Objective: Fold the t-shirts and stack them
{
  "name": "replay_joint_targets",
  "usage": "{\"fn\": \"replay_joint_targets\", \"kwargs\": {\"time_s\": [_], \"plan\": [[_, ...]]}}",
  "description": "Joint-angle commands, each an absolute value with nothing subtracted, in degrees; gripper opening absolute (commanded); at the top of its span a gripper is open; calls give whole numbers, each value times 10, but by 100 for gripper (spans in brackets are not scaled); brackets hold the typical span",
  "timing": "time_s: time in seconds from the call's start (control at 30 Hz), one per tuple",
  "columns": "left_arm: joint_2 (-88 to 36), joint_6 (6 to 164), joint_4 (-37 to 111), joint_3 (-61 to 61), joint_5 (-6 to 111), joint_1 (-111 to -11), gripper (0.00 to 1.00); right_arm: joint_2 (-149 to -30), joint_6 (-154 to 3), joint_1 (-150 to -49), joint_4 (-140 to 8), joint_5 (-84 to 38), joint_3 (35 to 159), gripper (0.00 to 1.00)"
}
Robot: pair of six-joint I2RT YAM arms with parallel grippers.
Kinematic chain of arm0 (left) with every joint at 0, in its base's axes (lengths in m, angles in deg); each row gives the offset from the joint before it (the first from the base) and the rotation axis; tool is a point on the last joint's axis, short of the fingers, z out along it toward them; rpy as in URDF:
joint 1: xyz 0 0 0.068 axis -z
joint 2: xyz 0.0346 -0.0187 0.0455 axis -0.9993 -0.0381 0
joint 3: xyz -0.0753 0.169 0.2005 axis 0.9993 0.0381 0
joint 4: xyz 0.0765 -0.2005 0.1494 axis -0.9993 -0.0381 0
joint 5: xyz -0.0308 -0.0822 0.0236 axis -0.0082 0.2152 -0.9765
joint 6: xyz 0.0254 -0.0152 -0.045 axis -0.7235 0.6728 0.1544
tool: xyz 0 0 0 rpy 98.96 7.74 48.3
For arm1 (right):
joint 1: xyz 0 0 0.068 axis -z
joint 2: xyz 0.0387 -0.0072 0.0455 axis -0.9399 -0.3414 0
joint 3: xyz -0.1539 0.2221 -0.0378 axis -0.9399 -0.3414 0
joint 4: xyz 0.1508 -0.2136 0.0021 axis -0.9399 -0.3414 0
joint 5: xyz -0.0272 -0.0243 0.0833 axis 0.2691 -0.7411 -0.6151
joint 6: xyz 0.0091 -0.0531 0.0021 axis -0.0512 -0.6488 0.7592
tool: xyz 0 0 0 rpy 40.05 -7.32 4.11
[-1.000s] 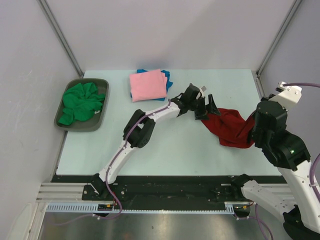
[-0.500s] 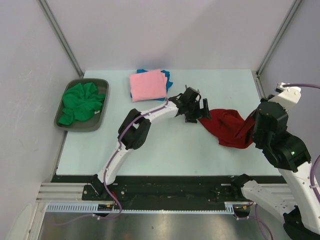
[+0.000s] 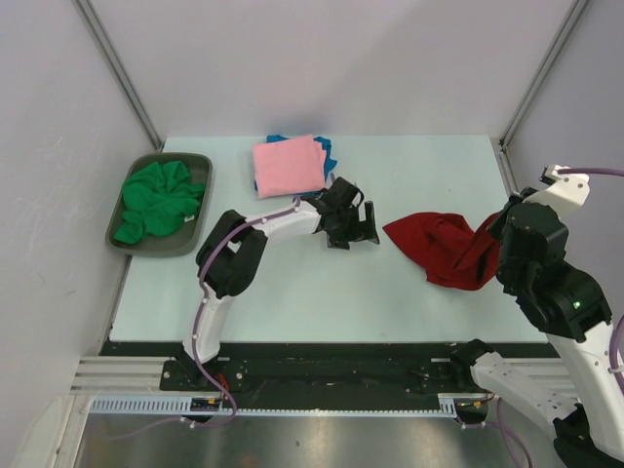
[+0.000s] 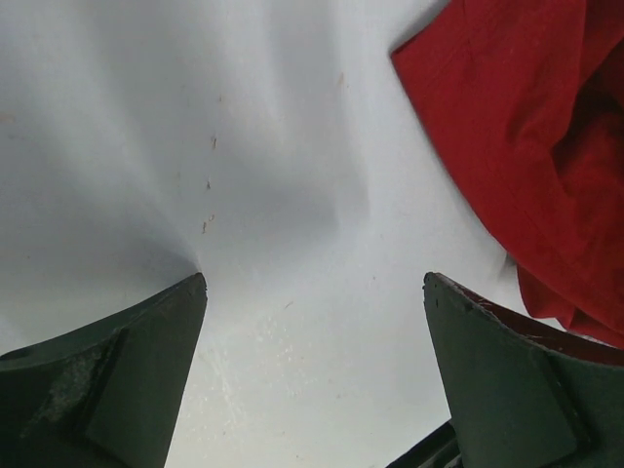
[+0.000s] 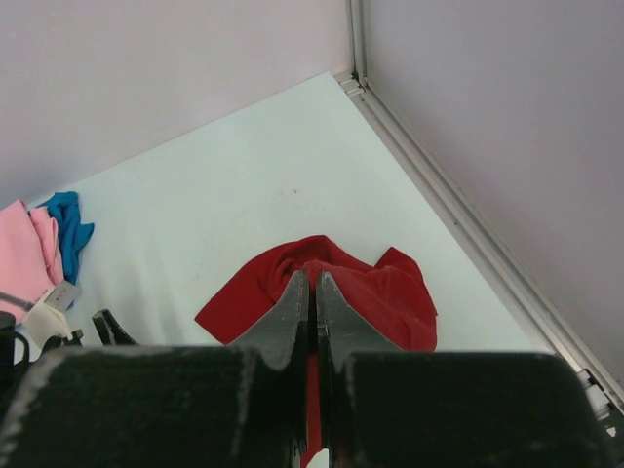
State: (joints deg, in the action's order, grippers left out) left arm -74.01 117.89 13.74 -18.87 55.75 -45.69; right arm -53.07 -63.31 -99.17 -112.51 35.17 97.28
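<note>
You are spreading out the red shirt (image 3: 439,249) for folding, on the right side of the table (image 3: 292,283). Your right gripper (image 5: 314,292) pinches its raised edge, fingers clenched. Your left gripper (image 4: 314,283) sits spread wide, holding nothing, near the shirt's corner. Next, it likely needs to take that corner.

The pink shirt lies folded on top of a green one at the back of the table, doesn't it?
Not quite: the pink shirt does lie folded at the back of the table, but it rests on a blue shirt, not a green one. The top view shows blue cloth peeking out along its right edge.
</note>
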Motion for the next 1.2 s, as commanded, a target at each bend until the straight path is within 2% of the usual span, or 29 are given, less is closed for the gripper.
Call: {"fn": "replay_joint_targets", "kwargs": {"time_s": [0.0,0.17,0.43,0.63,0.9,1.17], "plan": [[-797,1152,53,-252,526,-453,100,-529,-615,-992,-1125,340,979,0],[-888,1150,-14,-424,558,-450,100,-533,-611,-993,-1129,336,979,0],[-857,1250,207,-340,721,-448,100,-549,-610,-994,-1128,335,978,0],[-839,1294,312,-330,760,-433,100,-559,-606,-996,-1125,332,973,0],[-884,1378,442,-372,812,-424,100,-564,-602,-1000,-1117,334,953,0],[-1000,1364,313,-562,788,-424,100,-561,-604,-1010,-1108,338,948,0]]}}
